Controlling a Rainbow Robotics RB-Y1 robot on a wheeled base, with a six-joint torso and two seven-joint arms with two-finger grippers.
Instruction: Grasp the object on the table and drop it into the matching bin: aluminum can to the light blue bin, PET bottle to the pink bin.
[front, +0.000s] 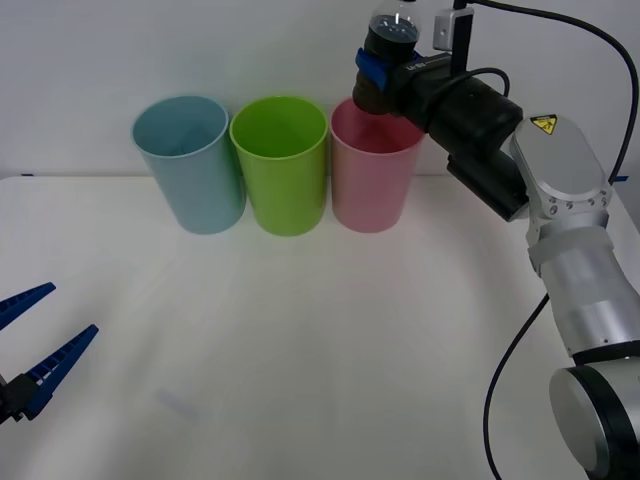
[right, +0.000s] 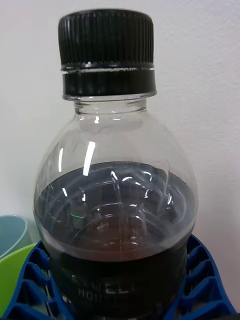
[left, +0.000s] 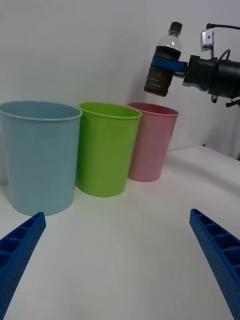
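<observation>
Carry step, nearly done. My right gripper (front: 372, 78) has its jaws clamped on the PET bottle (front: 385, 55), upright above the pink bin (front: 372, 180), far right. Next: centre over the rim, then release. Left gripper (front: 35, 345) waits near left, jaws apart.

In the front view, the top edge cuts off the dark cap of the small clear plastic bottle with dark brown lower half (front: 391, 32), and the right end effector (front: 372, 72) covers part of its lower body. The bottle's base hides part of the far rim of the tall round pink plastic bin (front: 374, 166). In the right wrist view, the blue ribbed fingers (right: 30, 280) and the bottle's bottom are cut by the lower edge. The bottle's label print is too blurred to read. The left end effector (front: 35, 350) is cut by the left edge.
</observation>
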